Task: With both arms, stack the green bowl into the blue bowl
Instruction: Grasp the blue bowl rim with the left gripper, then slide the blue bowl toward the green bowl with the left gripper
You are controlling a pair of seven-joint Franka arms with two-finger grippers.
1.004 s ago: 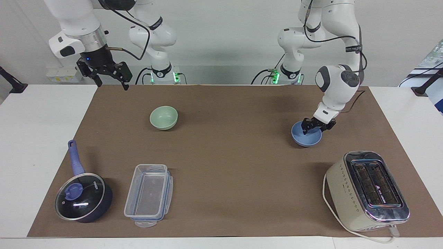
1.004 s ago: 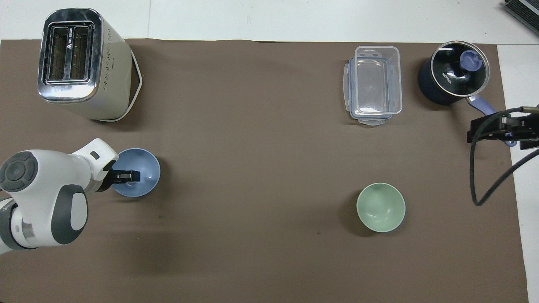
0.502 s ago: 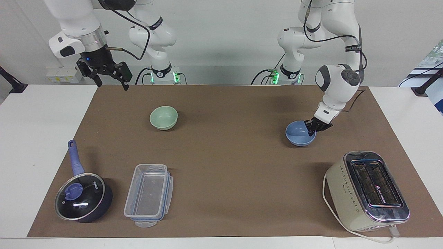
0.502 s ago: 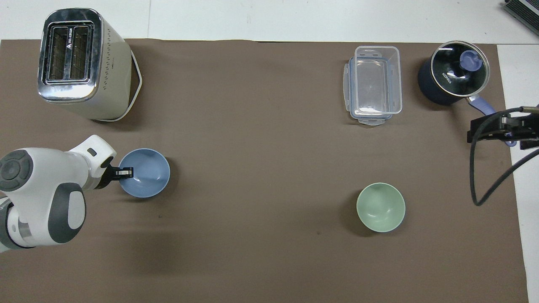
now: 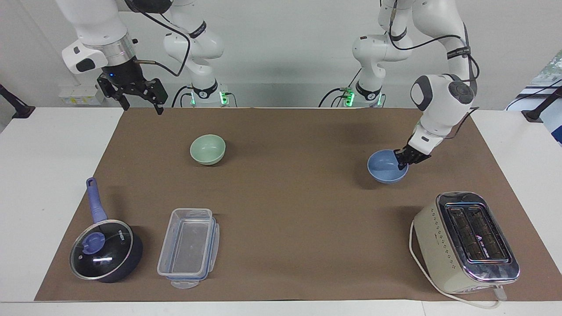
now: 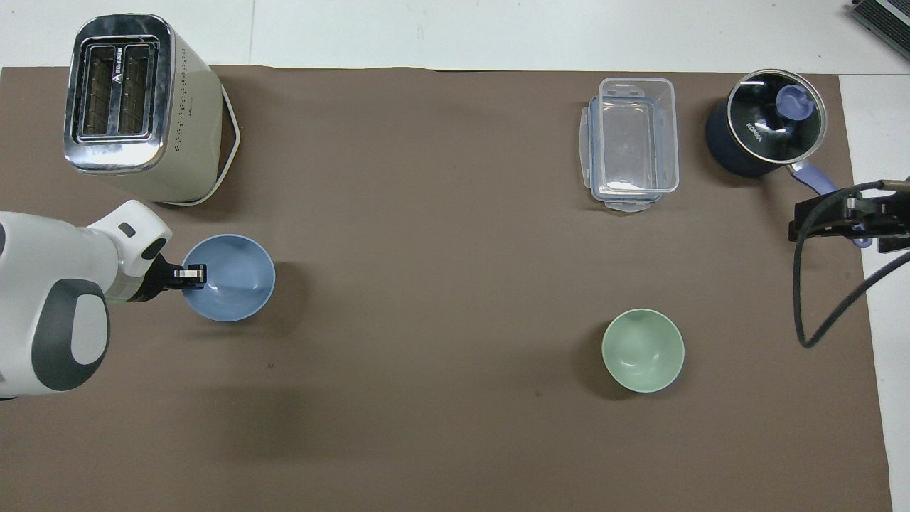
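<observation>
The blue bowl (image 5: pixel 385 167) (image 6: pixel 231 279) is held just above the brown mat (image 5: pixel 285 197) toward the left arm's end, close to the toaster. My left gripper (image 5: pixel 401 163) (image 6: pixel 190 274) is shut on the bowl's rim at the side toward the left arm's end, one finger inside and one outside. The bowl looks tilted and slightly raised off the mat. The green bowl (image 5: pixel 207 149) (image 6: pixel 643 349) stands alone on the mat toward the right arm's end. My right gripper (image 5: pixel 142 106) (image 6: pixel 846 217) waits open and empty, high over the mat's corner at the right arm's end.
A cream toaster (image 5: pixel 466 241) (image 6: pixel 135 107) stands farther from the robots than the blue bowl. A clear plastic container (image 5: pixel 189 245) (image 6: pixel 631 142) and a lidded dark saucepan (image 5: pixel 105 250) (image 6: pixel 764 121) lie farther out than the green bowl.
My left gripper drew back from inside the blue bowl to its rim and shut on it. The arm rose and the bowl shifted slightly. The right arm has not moved.
</observation>
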